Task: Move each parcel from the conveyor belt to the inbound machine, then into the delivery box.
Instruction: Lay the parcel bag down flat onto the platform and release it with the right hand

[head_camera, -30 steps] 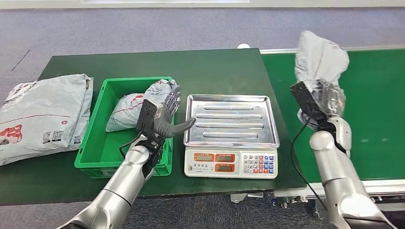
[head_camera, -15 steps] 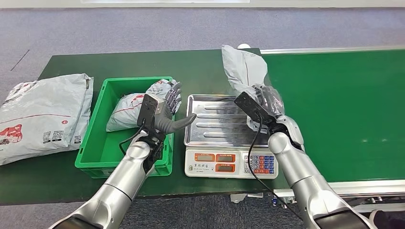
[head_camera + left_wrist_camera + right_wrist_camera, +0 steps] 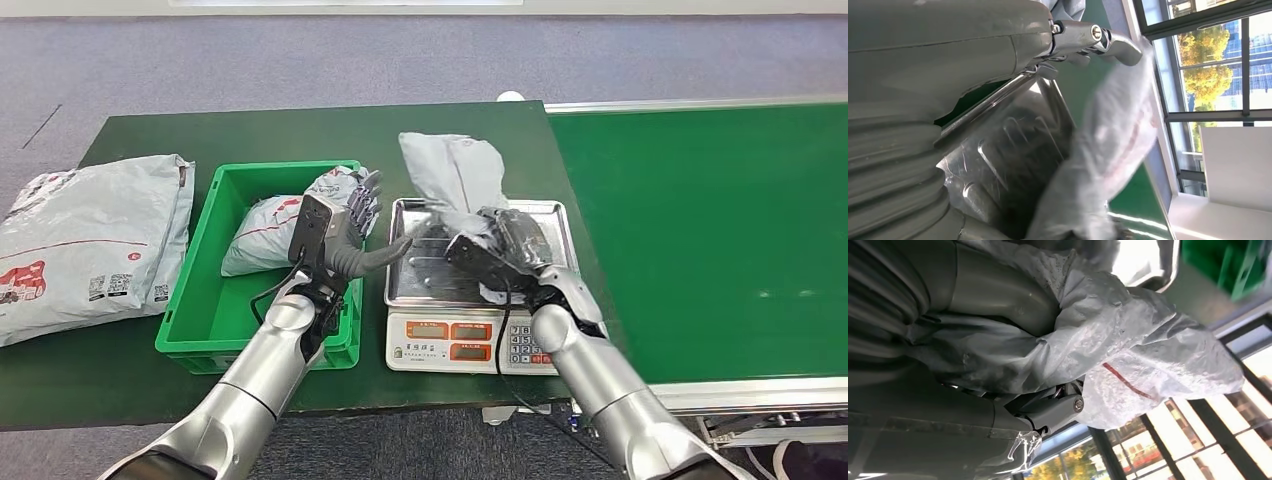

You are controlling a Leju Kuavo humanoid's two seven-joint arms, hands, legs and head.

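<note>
within the last second the right hand [image 3: 500, 243] has swung the grey parcel [image 3: 452, 175] off the conveyor belt [image 3: 720, 220] and over the scale [image 3: 485, 300], so the weighing step looks nearly met, though the parcel is not yet laid down. the right hand grips the parcel's crinkled, soft plastic just above the scale's ribbed, shiny steel tray [image 3: 560, 262]. the left hand [image 3: 352, 228] hovers empty, fingers apart, just left of the scale, over the rigid green box [image 3: 200, 270] holding another limp parcel [image 3: 270, 225].
</note>
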